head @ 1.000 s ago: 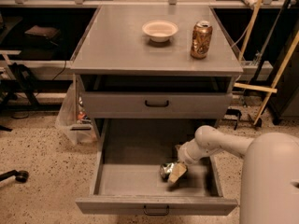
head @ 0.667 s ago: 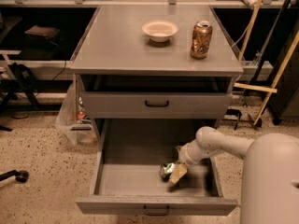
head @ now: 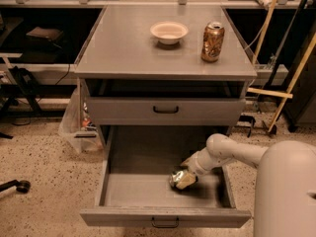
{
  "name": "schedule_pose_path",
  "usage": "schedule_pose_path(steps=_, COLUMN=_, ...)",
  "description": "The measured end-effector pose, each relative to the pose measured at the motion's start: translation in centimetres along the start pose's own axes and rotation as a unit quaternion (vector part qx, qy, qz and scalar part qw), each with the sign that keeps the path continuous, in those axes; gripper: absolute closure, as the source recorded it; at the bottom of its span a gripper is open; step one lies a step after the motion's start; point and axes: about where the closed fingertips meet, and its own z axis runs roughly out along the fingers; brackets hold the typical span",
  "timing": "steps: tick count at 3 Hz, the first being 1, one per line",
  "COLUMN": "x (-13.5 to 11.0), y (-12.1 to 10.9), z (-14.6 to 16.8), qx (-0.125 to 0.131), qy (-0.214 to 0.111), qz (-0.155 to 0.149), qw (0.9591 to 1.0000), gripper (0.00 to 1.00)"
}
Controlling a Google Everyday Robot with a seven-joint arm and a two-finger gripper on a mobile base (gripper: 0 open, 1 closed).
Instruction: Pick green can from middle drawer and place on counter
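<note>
Presently you are working the pick step: the gripper [head: 183, 179] is resting against the green can [head: 176, 177] in the open middle drawer [head: 138, 191], jaws' state I cannot tell, so you are needing a confirmed grip before lifting toward the table [head: 128, 48].

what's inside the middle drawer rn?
The green can sits on the middle drawer floor, right of centre. The gripper is down on the can and covers its right side. Nothing else shows. The drawer's front hides the nearest strip of floor.
</note>
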Motion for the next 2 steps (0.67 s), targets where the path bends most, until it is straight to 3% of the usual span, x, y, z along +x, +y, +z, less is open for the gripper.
schedule_pose_path(steps=1, x=0.0, y=-0.2, z=0.0, qx=-0.003, qy=-0.021, qz=0.016, qw=0.9996, gripper=0.65)
schedule_pose_path(steps=2, x=-1.2, y=-1.2, z=-3.5, qx=0.012, qy=-0.096, qz=0.048, qw=0.9942, gripper=0.88)
